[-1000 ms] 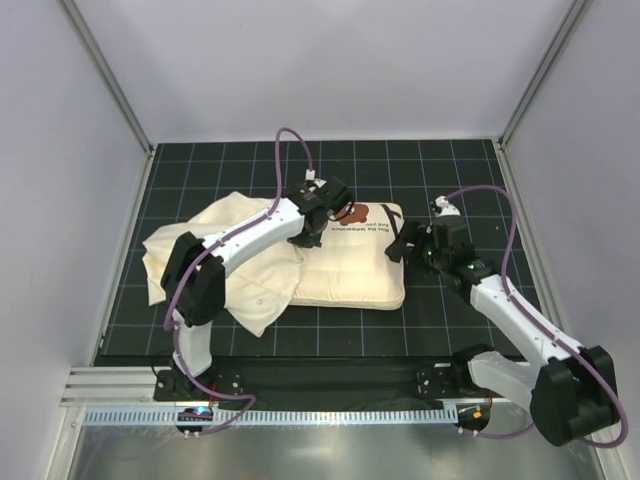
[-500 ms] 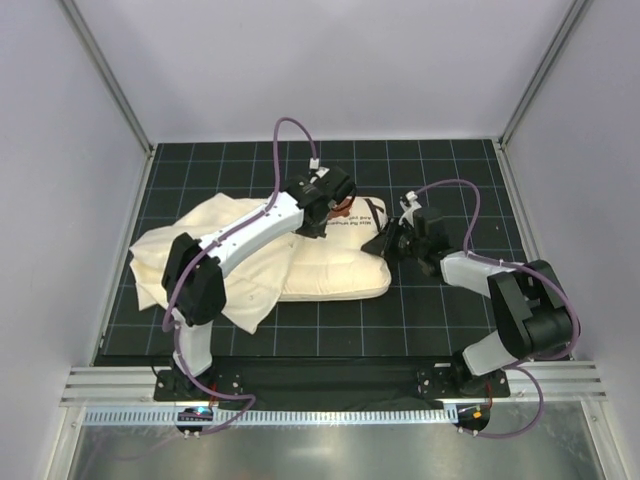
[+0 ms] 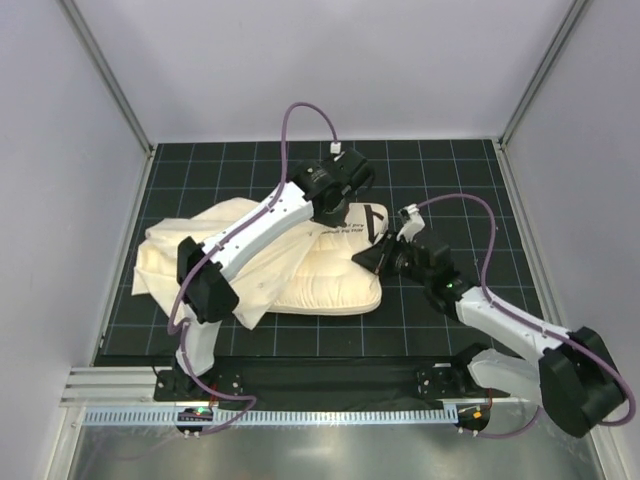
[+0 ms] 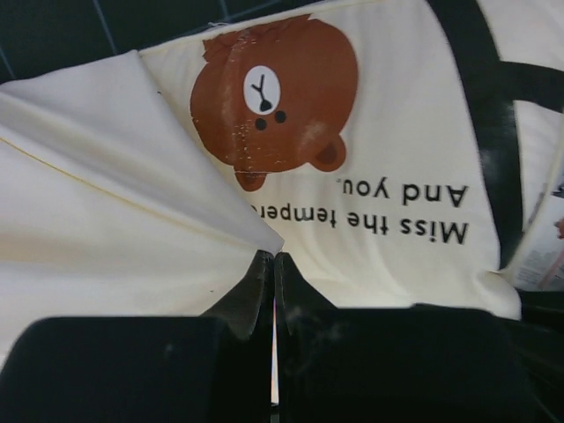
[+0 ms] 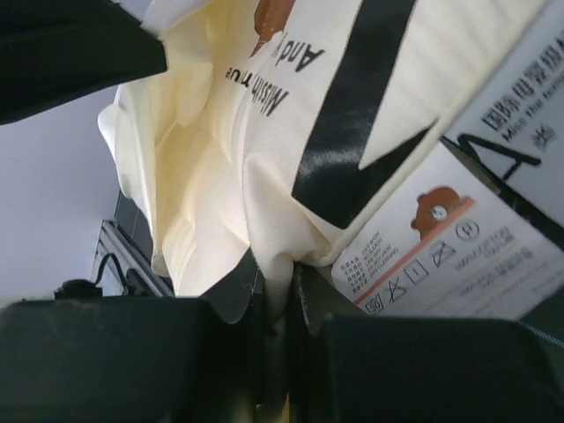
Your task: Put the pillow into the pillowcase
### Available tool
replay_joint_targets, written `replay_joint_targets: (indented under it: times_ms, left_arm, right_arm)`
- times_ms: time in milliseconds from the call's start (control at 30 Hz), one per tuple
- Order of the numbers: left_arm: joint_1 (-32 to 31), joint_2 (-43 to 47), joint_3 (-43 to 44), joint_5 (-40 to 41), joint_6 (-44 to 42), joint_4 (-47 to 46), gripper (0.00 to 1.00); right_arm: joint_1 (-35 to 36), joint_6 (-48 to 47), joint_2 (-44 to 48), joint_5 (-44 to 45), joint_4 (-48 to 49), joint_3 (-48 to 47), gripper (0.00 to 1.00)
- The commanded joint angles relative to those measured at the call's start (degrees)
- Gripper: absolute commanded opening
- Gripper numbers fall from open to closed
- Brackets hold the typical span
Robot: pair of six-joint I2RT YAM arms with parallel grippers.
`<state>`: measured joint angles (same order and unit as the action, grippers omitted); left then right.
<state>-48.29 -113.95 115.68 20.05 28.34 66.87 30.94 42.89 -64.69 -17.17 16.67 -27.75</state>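
The pillow (image 3: 325,280) lies mid-mat, plump and cream, with a brown bear print, black lettering and a black ribbon at its far right end. The limp cream pillowcase (image 3: 190,262) spreads to its left and overlaps its left part. My left gripper (image 3: 338,205) hovers over the pillow's far end, shut on a thin edge of the pillowcase (image 4: 106,229), which tapers into the left gripper (image 4: 273,257) above the bear print (image 4: 278,88). My right gripper (image 3: 377,258) is shut on the pillow's right corner; cream fabric of the pillow (image 5: 264,132) is bunched in the right gripper (image 5: 280,269).
A white care label (image 5: 458,229) hangs at the pinched corner. The black gridded mat (image 3: 450,180) is boxed in by white walls, with metal posts (image 3: 110,80) at the back corners. A metal rail (image 3: 320,415) runs along the near edge by the arm bases.
My right gripper closed on the pillow's right corner and moved left. The left gripper carried the pillowcase edge farther back and right. The pillow shifted left.
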Motion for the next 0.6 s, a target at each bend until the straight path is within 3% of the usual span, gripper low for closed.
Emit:
replay_joint_targets:
  times_ms: [0, 133, 300, 400, 567]
  left_arm:
    - [-5.05, -0.04, 12.07, -6.78, 1.90, -1.40, 0.00]
    - [-5.76, 1.10, 18.25, -9.77, 2.51, 0.28, 0.00]
    - [-5.67, 3.11, 28.10, -15.65, 3.65, 0.90, 0.00]
    - [-5.67, 8.10, 25.50, -23.27, 5.84, -6.12, 0.00]
    - [-6.02, 15.86, 18.11, -27.96, 9.19, -14.48, 0.00]
  right_arm:
    - [0.62, 1.41, 7.72, 6.78, 1.57, -3.27, 0.04]
    - [-1.93, 1.31, 15.11, 12.33, -7.07, -8.96, 0.04]
    - [-3.87, -2.11, 14.95, 14.35, -24.11, -23.91, 0.04]
    - [-4.22, -2.99, 13.54, 15.40, -30.63, -35.58, 0.04]
    - [-6.76, -0.37, 14.50, 19.89, -36.69, -39.93, 0.04]
